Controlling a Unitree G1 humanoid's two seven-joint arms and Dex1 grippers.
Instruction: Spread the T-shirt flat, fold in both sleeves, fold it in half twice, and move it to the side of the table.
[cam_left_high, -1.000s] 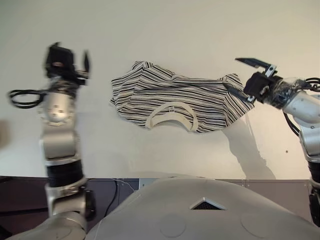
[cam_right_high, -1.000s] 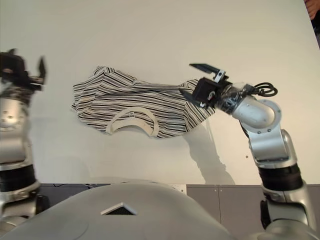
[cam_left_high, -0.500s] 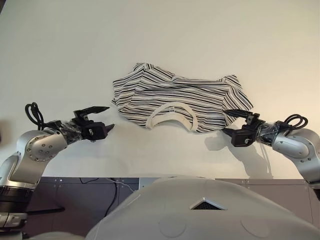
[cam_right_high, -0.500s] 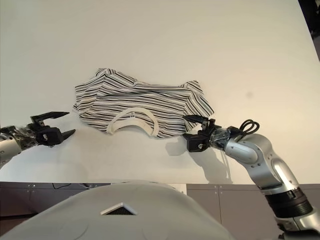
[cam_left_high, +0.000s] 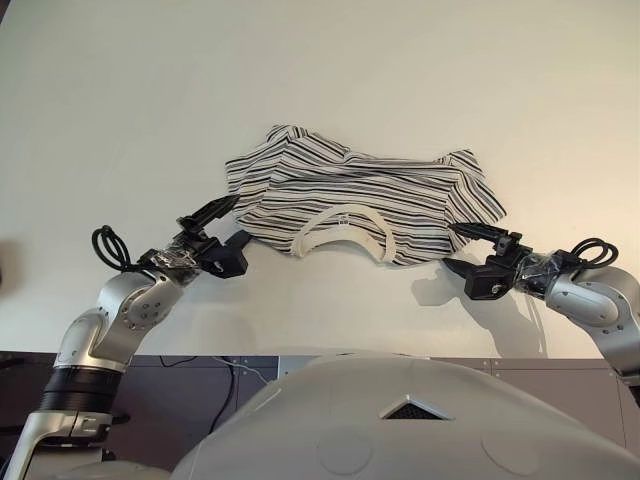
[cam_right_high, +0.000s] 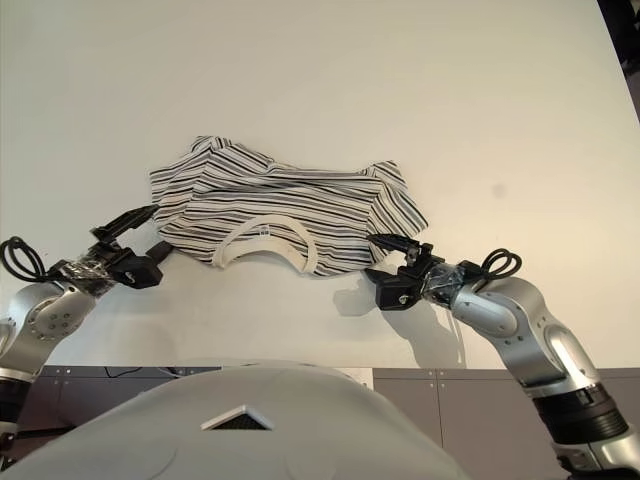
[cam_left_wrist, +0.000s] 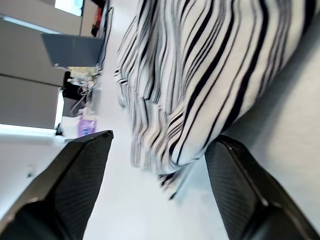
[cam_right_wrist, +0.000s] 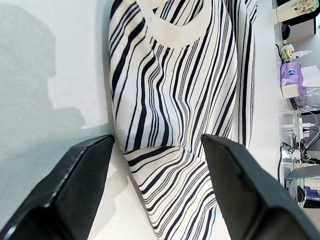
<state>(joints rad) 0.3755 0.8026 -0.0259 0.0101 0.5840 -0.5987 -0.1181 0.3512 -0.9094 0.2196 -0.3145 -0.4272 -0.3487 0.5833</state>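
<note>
the striped t-shirt (cam_left_high: 360, 200) lies crumpled in the middle of the head view on the pale table (cam_left_high: 400, 70), its white collar (cam_left_high: 342, 232) turned toward the lower edge of the frame. the left gripper (cam_left_high: 240, 218) sits at the shirt's lower left corner and the right gripper (cam_left_high: 450, 246) at its lower right corner, both low over the tabletop, each spread wide with nothing clamped. the wrist views add the close detail — in the left wrist view a rumpled striped edge bulges into the gap between the dark fingers (cam_left_wrist: 75, 190), and in the right wrist view a striped corner lies between that gripper's own pair, the collar farther off. bare tabletop runs wide across the upper half of the head view and on both sides of the shirt — the table's near edge crosses just below the grippers
</note>
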